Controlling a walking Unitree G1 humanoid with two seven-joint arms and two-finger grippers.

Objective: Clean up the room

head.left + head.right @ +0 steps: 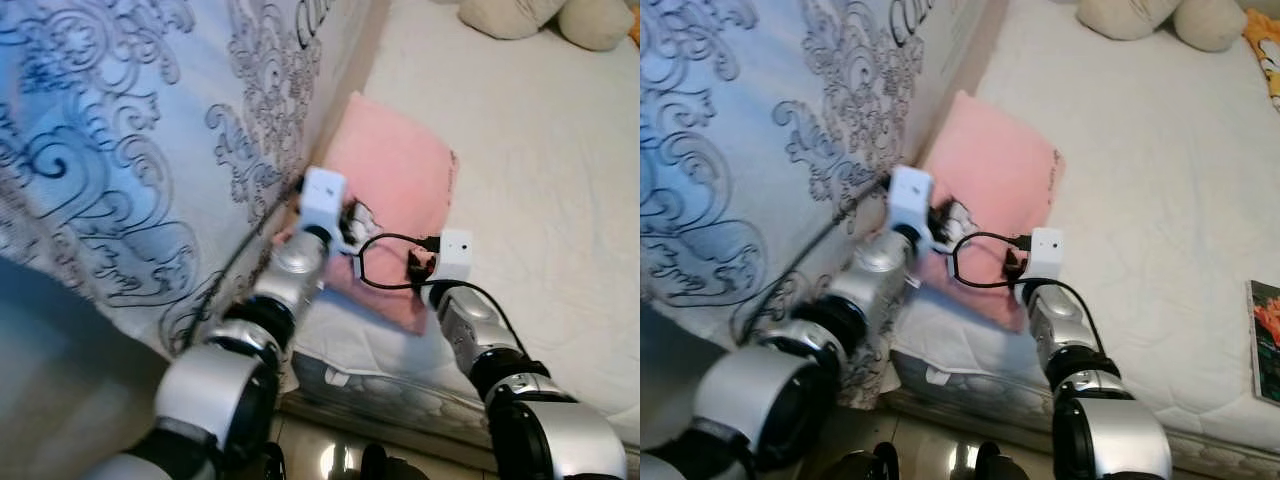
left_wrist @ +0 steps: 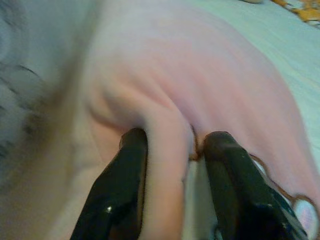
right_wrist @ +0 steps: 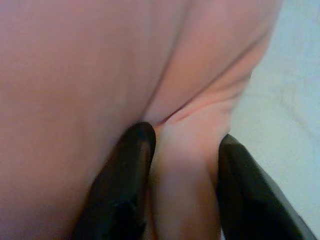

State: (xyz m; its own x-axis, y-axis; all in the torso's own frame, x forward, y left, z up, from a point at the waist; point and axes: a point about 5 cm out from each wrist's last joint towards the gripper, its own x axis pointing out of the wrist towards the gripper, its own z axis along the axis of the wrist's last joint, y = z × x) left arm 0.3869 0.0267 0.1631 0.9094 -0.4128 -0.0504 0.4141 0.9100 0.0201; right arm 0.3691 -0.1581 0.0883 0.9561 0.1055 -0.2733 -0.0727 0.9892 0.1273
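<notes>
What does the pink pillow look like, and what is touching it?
The pink pillow is soft, printed, fuzzy-looking cloth, roughly rectangular. It lies flat on the white bed, its edge against the patterned blanket. The left gripper and right gripper each pinch a fold of its near edge between black fingers.

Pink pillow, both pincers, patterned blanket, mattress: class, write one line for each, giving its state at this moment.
Pink pillow: lying on the mattress beside the blanket, near edge bunched and pinched at two spots.
Left pincer: shut on a fold of the pillow.
Right pincer: shut on another fold of the pillow.
Patterned blanket: draped alongside the pillow.
Mattress: covered in a white quilted sheet.
</notes>
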